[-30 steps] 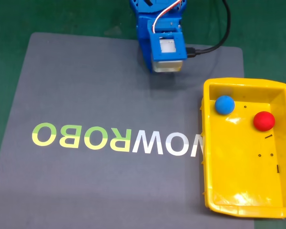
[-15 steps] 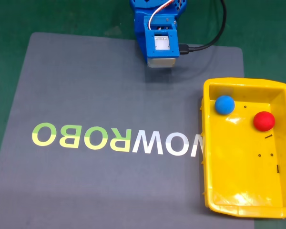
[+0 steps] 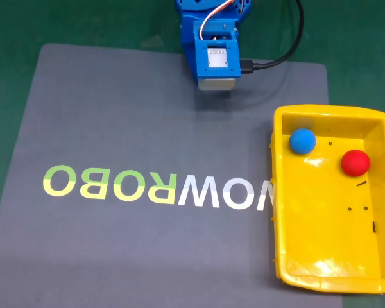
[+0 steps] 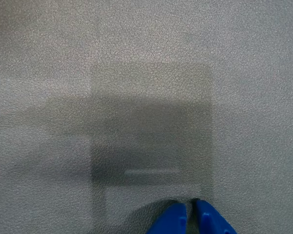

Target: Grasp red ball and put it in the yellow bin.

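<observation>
The red ball lies inside the yellow bin near a blue ball; the gripper, fingers nearly together and empty, hovers over the grey mat. The task looks complete, with nothing left to carry.

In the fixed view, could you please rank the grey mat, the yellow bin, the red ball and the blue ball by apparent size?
1. grey mat
2. yellow bin
3. red ball and blue ball: these look alike in size, so I would not rank one above the other.
</observation>
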Controlling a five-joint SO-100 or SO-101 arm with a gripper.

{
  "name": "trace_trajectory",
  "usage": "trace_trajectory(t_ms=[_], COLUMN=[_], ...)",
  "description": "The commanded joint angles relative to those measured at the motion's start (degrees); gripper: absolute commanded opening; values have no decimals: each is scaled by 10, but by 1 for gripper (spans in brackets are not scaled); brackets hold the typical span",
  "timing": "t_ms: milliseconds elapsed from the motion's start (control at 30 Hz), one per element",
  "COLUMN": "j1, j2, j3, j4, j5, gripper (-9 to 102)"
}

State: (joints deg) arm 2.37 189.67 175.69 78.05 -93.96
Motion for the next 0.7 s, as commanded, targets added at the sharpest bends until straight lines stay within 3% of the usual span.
trace_trajectory(t_ms=[0, 667], j1=[6, 7], j2=[9, 9], j3=[19, 19], j4=[6, 8], j5=[-1, -4], gripper=[0, 0])
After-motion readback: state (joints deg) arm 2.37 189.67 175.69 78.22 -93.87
